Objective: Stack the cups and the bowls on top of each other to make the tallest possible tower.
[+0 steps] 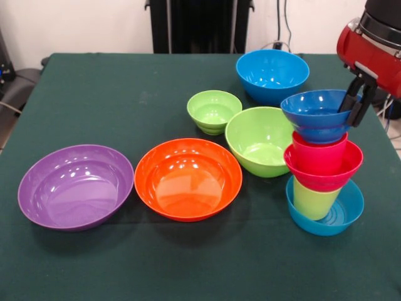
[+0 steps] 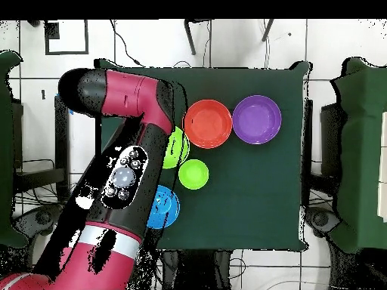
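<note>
Atop the tower (image 1: 322,182), fingers (image 1: 358,100) pinch glossy (round) dark-blue bowl (image 1: 315,114)

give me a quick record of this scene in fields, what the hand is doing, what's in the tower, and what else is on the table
hand: hand shut on the rim of the dark-blue bowl, at the tower's top
tower: from the bottom, teal-blue bowl, lime-green tumbler, red bowl, red tumbler, dark-blue bowl
tower place: right side of the table in the front view
loose bowls: purple bowl, orange bowl, large lime-green bowl, small ribbed lime-green bowl, large blue bowl
overhead view: arm covers the tower
</note>
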